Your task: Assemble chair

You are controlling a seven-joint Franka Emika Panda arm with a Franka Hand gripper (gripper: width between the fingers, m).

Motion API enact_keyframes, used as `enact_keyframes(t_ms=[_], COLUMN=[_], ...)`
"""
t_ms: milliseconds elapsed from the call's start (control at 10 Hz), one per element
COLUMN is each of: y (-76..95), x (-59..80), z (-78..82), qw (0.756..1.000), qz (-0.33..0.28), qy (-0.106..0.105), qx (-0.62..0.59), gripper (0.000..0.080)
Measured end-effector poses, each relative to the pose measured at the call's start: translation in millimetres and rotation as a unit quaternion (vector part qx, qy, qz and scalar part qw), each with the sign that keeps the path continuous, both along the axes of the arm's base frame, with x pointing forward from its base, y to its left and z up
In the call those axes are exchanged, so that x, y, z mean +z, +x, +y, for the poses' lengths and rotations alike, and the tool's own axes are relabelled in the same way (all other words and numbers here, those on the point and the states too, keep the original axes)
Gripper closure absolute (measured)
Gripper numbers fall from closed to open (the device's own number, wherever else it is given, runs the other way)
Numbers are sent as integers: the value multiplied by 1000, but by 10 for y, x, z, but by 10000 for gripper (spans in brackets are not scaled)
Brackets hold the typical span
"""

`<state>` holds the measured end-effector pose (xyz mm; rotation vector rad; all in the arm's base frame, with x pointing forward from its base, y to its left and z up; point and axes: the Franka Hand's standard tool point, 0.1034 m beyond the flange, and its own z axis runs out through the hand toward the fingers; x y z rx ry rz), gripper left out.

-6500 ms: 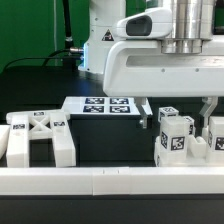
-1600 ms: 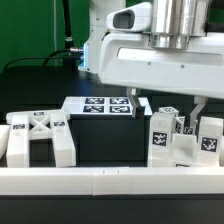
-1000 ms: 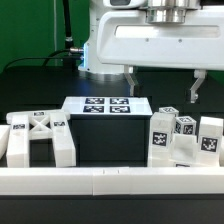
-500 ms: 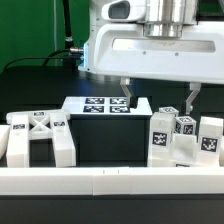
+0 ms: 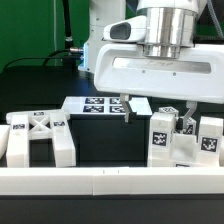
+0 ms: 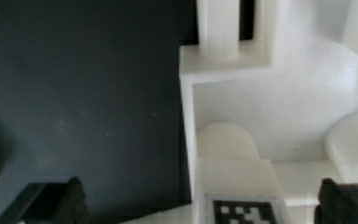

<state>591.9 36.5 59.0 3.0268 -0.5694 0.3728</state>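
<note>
Jaws spread wide, gripping nothing, low over blocks at exterior view's right of counter; panel at left. Risk: off-centre descent, one jaw clips block, topples neighbours.

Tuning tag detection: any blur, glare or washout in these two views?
Exterior view: slightly soft; marker board tags and the block tag look coarse, the board's partly hidden by a jaw; the arm is bright, nearly washed out. Wrist view: soft overall; the white part is low in contrast, its tag cut by the frame edge; the jaws are dark blurs.
</note>
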Motion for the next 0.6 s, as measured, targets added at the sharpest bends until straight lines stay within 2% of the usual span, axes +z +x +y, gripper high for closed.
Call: enact_keyframes(t_ms=[100,200,300,600], y=[-5,-51,-96,-143], x=[-19,-96,-226,-467], z=[-6,-14,-1,2], qw=[1000,1000,1000,999], qz=[-5,-10,-10,-14], qy=[-3,-8,-13,-26], qx=[5,12,17,25], gripper=[150,150,150,150])
